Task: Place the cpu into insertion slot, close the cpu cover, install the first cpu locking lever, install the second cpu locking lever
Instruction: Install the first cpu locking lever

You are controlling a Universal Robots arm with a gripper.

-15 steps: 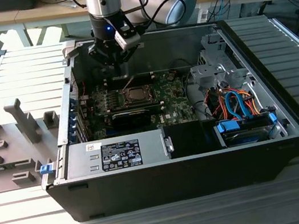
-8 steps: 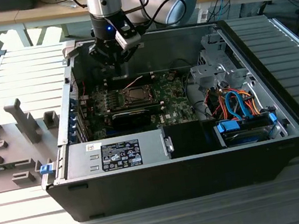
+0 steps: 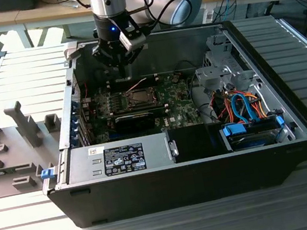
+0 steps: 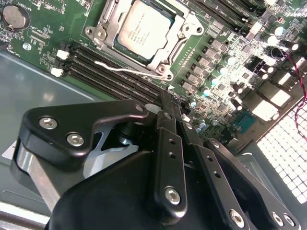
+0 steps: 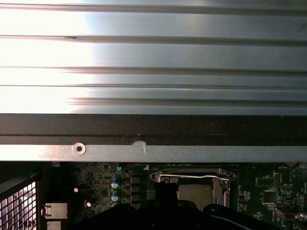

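Black and blunt, the gripper (image 4: 169, 108) hangs above the open case, and in the second wrist view its fingers (image 4: 165, 158) are pressed together with nothing between them. Just past the tips lies the green circuit board (image 4: 43, 28), and there the cpu (image 4: 144, 31) sits flat in the insertion slot (image 4: 165, 62), its dull silver top showing through the window of the cpu cover (image 4: 108, 26), which looks lowered around it. One thin locking lever (image 4: 127, 70) sticks up at a slant from the socket's corner, a pale wire of a thing; it is not yet hooked under its catch. In the exterior view the socket (image 3: 137, 97) sits in the middle of the computer case (image 3: 297, 119), with the arm's head poised almost directly over it.

My worry is that lever: it is slim and springy, so closed tips could slide off it and strike the memory slots (image 4: 103, 72) beside it. If the cover is not fully seated, pressing could also load the chip unevenly.
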